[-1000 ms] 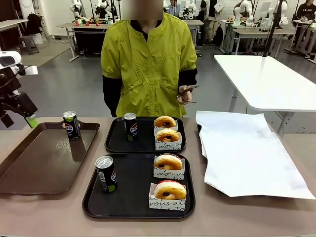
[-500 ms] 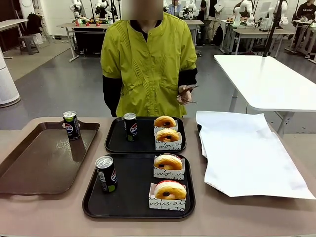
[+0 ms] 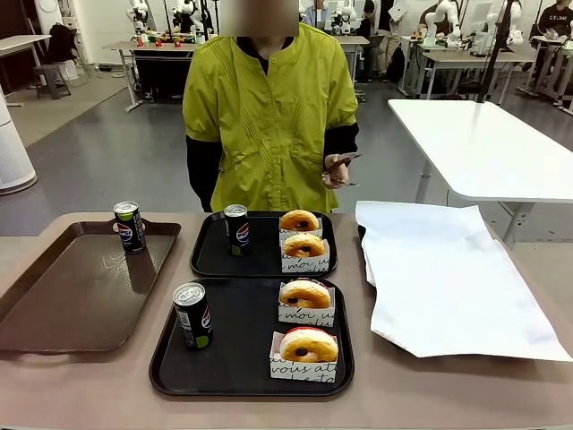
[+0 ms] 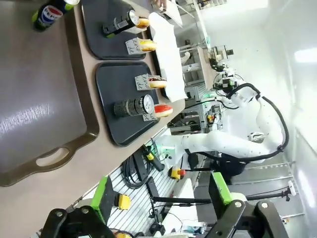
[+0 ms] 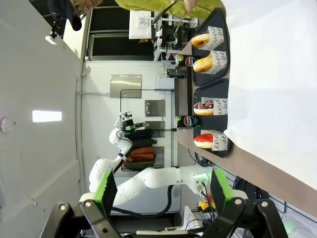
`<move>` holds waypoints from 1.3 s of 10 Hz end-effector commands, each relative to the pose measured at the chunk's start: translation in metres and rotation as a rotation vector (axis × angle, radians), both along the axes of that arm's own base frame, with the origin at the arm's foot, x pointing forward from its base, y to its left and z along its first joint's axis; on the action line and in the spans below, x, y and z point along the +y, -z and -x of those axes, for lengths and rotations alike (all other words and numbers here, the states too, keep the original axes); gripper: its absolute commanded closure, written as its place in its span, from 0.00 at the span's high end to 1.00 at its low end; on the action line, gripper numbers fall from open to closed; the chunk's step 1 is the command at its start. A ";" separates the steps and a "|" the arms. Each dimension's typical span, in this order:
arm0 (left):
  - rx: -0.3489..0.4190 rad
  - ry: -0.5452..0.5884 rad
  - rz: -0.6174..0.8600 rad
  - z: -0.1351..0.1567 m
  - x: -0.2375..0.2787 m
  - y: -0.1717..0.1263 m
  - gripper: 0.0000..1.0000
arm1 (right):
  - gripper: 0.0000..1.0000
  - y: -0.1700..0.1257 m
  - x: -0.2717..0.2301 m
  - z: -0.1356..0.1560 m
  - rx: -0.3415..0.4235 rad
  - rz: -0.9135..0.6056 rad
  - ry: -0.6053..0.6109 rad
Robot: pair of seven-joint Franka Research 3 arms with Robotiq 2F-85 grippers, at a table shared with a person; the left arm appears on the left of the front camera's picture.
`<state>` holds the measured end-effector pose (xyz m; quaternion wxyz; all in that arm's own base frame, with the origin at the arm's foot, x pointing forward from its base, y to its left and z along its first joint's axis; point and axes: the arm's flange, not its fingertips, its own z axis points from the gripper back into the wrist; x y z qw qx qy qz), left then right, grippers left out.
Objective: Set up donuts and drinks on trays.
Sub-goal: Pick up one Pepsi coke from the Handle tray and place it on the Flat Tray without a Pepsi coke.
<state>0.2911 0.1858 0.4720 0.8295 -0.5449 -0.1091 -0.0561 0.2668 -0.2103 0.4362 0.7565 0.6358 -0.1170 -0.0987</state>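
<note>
Two black trays lie mid-table. The near tray (image 3: 233, 372) holds a soda can (image 3: 192, 315) and two sleeved donuts (image 3: 304, 294) (image 3: 309, 345). The far tray (image 3: 210, 255) carries another can (image 3: 236, 229) and two more donuts (image 3: 299, 221) (image 3: 304, 245). A third can (image 3: 130, 227) stands on the brown tray (image 3: 72, 296). My left gripper (image 4: 161, 196) hangs open and empty, high and off to the side of the trays (image 4: 111, 84). Likewise open and empty, my right gripper (image 5: 163, 191) is well away from the donuts (image 5: 203, 106).
A large white paper sheet (image 3: 448, 278) covers the table's right side. A person in a yellow-green jacket stands at the far edge holding tongs (image 3: 340, 166). A white table (image 3: 483, 143) stands behind at the right.
My left arm, seen at the front view's left edge a second ago, has withdrawn out of that view. Trays, cans and donuts have not moved.
</note>
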 end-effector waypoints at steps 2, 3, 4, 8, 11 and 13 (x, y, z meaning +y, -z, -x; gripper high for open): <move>0.029 -0.011 0.022 -0.006 0.008 0.008 1.00 | 1.00 0.000 0.001 -0.001 -0.020 -0.017 0.005; 0.028 -0.010 0.000 -0.003 0.007 0.008 1.00 | 1.00 0.000 0.001 -0.001 -0.020 -0.017 0.005; 0.050 -0.010 0.011 -0.003 0.007 0.015 1.00 | 1.00 0.000 0.001 -0.001 -0.020 -0.017 0.005; 0.050 -0.010 0.011 -0.003 0.007 0.015 1.00 | 1.00 0.000 0.001 -0.001 -0.020 -0.017 0.005; 0.050 -0.010 0.011 -0.003 0.007 0.015 1.00 | 1.00 0.000 0.001 -0.001 -0.020 -0.017 0.005; 0.050 -0.010 0.011 -0.003 0.007 0.015 1.00 | 1.00 0.000 0.001 -0.001 -0.020 -0.017 0.005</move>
